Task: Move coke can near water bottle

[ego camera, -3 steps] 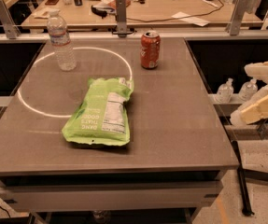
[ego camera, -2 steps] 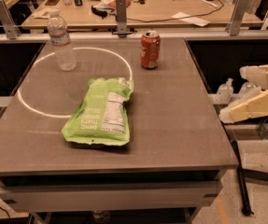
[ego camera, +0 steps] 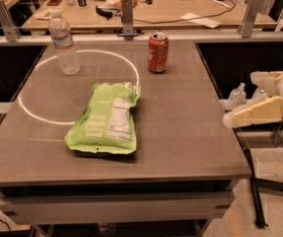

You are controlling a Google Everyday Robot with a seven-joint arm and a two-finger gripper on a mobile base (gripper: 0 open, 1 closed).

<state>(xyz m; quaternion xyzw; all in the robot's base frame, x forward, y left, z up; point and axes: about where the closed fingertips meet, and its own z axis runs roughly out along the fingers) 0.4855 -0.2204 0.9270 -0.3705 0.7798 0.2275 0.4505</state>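
One bag (ego camera: 106,120) before coke can (ego camera: 158,52), water bottle (ego camera: 64,43); pincer (ego camera: 247,110) right of table (ego camera: 190,137), state unclear

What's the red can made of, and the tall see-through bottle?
The coke can looks like painted metal: glossy red sides, dull silver top. The water bottle looks like clear plastic: see-through ribbed walls, white cap. The gripper hangs beyond the table's right edge, touching neither.
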